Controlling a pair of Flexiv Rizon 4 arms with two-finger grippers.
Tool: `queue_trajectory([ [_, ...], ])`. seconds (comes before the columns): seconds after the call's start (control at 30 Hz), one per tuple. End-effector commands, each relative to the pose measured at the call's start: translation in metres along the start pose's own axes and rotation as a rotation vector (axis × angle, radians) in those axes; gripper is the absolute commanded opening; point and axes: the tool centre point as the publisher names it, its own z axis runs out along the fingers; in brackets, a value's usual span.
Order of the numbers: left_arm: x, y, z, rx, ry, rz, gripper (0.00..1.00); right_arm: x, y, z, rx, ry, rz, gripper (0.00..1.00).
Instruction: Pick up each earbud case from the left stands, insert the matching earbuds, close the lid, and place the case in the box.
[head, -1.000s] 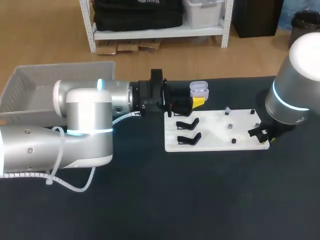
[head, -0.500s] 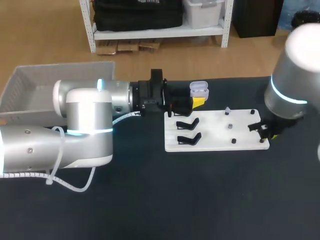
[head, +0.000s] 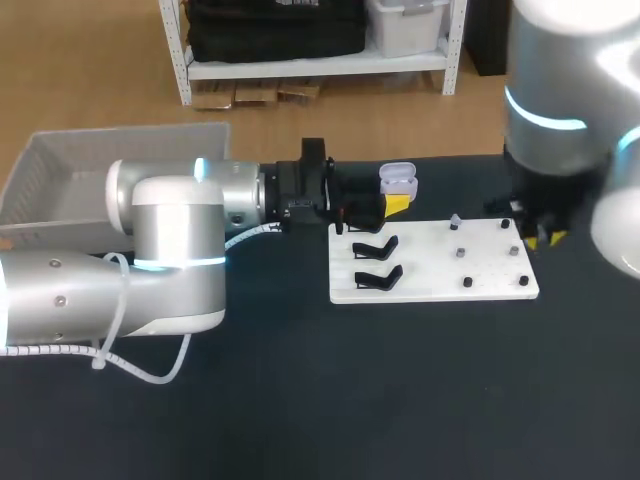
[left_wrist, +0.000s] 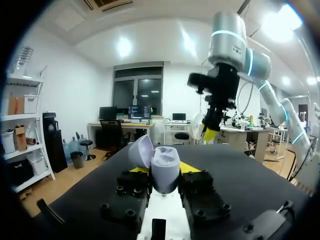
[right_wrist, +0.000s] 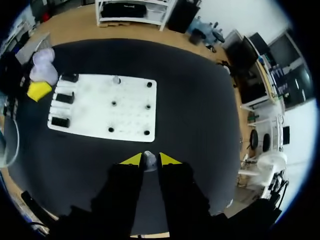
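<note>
Far left sits the box (head: 60, 165), well apart from the action. My left gripper (left_wrist: 164, 175) is clamped on the earbud case (left_wrist: 165, 167), one yellow tip on each flank of the body. The case is carried above the table just beyond the white board (head: 430, 285), with its lid (left_wrist: 141, 152) swung open. I judge the case light, hard and glossy, so prone to slipping. The hold belongs low on the body, never on the lid, whose hinge looks the weakest part. On the board, the two black stands (head: 376, 262) nearest the case are vacant. Further right, my right gripper (right_wrist: 149, 159) hangs high over the board's far edge, pinched on a small pale earbud (right_wrist: 148, 162) (tiny and smooth, likely to twist out if squeezed unevenly). It wants a gentle, centred grip when it goes into its socket.
</note>
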Motion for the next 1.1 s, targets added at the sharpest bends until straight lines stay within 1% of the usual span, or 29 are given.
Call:
queue_trajectory([
  [0.03, 0.001, -0.002, 0.0, -0.008, -0.007, 0.005, 0.0, 0.0, 0.003, -0.016, 0.02, 0.007, 0.002, 0.0],
  [0.37, 0.001, -0.002, 0.0, -0.008, -0.007, 0.005, 0.0, 0.0, 0.003, -0.016, 0.02, 0.007, 0.002, 0.0],
  [0.4, 0.001, -0.002, 0.0, -0.008, -0.007, 0.005, 0.0, -0.004, 0.01, -0.018, 0.048, 0.02, 0.07, 0.0],
  [0.43, 0.001, -0.002, 0.0, -0.008, -0.007, 0.005, 0.0, -0.01, 0.018, -0.02, 0.022, 0.012, 0.135, 0.0],
  [0.5, 0.001, -0.002, 0.0, -0.008, -0.007, 0.005, 0.0, -0.018, 0.031, -0.02, 0.046, 0.038, 0.25, 0.0],
  [0.57, 0.001, -0.002, 0.0, -0.008, -0.007, 0.005, 0.0, -0.026, 0.045, -0.023, 0.016, 0.043, 0.371, 0.0],
  [0.6, 0.001, -0.002, 0.0, -0.008, -0.007, 0.005, 0.0, -0.029, 0.05, -0.023, 0.017, 0.049, 0.425, 0.0],
  [0.63, 0.001, -0.002, 0.0, -0.008, -0.007, 0.005, 0.0, -0.032, 0.055, -0.023, 0.021, 0.055, 0.466, 0.0],
  [0.67, 0.001, -0.002, 0.0, -0.008, -0.007, 0.005, 0.0, -0.035, 0.059, -0.023, 0.009, 0.056, 0.503, 0.0],
  [0.73, 0.001, -0.002, 0.0, -0.008, -0.007, 0.005, 0.0, -0.041, 0.069, -0.025, 0.007, 0.062, 0.533, 0.0],
  [0.77, 0.001, -0.002, 0.0, -0.008, -0.007, 0.005, 0.0, -0.044, 0.073, -0.027, 0.025, 0.066, 0.548, 0.0],
  [0.83, 0.001, -0.002, 0.0, -0.008, -0.007, 0.005, 0.0, -0.05, 0.08, -0.031, 0.035, 0.067, 0.569, 0.0],
  [1.03, 0.001, -0.002, 0.0, -0.008, -0.007, 0.005, 0.0, -0.072, 0.1, -0.052, 0.038, 0.041, 0.53, 0.0],
  [1.1, 0.001, -0.002, 0.0, -0.008, -0.007, 0.005, 0.0, -0.078, 0.106, -0.056, 0.03, 0.048, 0.516, 0.0],
])
